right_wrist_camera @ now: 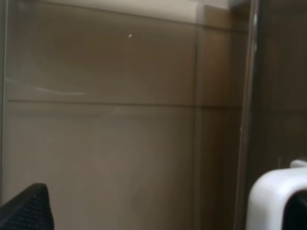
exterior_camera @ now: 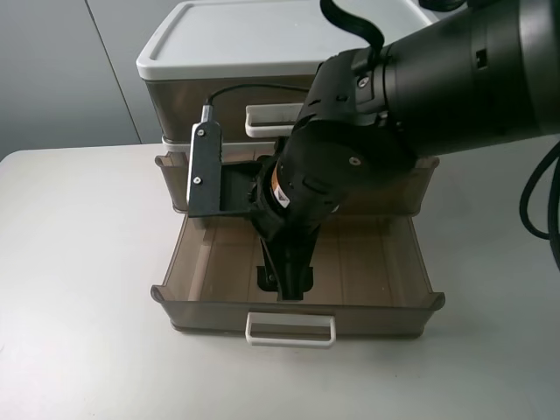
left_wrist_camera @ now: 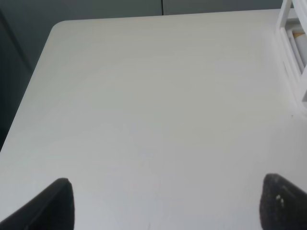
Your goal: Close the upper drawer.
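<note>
The white-framed drawer unit (exterior_camera: 262, 35) stands at the back of the table. The upper drawer (exterior_camera: 175, 179), smoky-brown and shallow, is the middle tier and sticks out a little; my arm hides its handle. Below it the identical bottom drawer (exterior_camera: 385, 262) is pulled far out, with its white loop handle (exterior_camera: 290, 330) at the front. My right gripper (exterior_camera: 287, 282) points down inside that open bottom drawer. The right wrist view shows its fingertips (right_wrist_camera: 26, 211) wide apart, close to brown plastic. My left gripper (left_wrist_camera: 163, 206) is open over bare table and is out of the exterior high view.
The taller top-tier drawer (exterior_camera: 175, 105) with its white handle (exterior_camera: 273, 120) is shut. A white rounded piece (right_wrist_camera: 271, 201) sits by my right fingertip. The unit's white frame (left_wrist_camera: 292, 57) shows in the left wrist view. The white table (exterior_camera: 79, 289) surrounds the unit.
</note>
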Tool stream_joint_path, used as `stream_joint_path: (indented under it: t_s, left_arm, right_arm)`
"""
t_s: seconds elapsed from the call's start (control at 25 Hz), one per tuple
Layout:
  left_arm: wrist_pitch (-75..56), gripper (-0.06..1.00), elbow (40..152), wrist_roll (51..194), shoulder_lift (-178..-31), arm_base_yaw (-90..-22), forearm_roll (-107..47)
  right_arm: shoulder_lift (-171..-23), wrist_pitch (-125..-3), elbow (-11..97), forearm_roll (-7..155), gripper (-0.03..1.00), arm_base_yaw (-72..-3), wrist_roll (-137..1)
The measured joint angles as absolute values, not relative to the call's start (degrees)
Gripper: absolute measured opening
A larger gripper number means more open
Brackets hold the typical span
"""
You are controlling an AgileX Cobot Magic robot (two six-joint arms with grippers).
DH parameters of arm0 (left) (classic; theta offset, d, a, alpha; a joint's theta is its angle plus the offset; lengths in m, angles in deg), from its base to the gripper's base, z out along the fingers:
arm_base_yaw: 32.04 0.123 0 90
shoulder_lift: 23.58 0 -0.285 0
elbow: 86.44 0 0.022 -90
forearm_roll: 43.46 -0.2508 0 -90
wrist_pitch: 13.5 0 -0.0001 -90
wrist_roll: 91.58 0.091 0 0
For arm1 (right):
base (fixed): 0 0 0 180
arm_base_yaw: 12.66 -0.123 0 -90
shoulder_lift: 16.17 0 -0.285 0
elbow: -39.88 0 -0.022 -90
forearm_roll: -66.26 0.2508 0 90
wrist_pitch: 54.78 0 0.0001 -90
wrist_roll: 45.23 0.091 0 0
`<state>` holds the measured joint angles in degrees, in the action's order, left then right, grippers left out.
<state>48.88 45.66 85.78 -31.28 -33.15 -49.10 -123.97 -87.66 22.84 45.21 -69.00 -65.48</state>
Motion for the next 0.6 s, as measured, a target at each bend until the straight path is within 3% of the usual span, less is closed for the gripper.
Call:
stream_joint_path:
  t_s: [0.24,0.6]
  left_arm:
    - [48.9,0.74,45.7,85.8,-31.3,-33.2,-49.1]
    - [48.9,0.74,45.7,85.8,-31.3,-33.2,-49.1]
  right_arm:
    - [-125.0,-85.0,22.8,38.8,0.69,-68.1,-60.0]
    - [-124.8,-84.3,22.8,41.8,0.69,-68.1,-57.0]
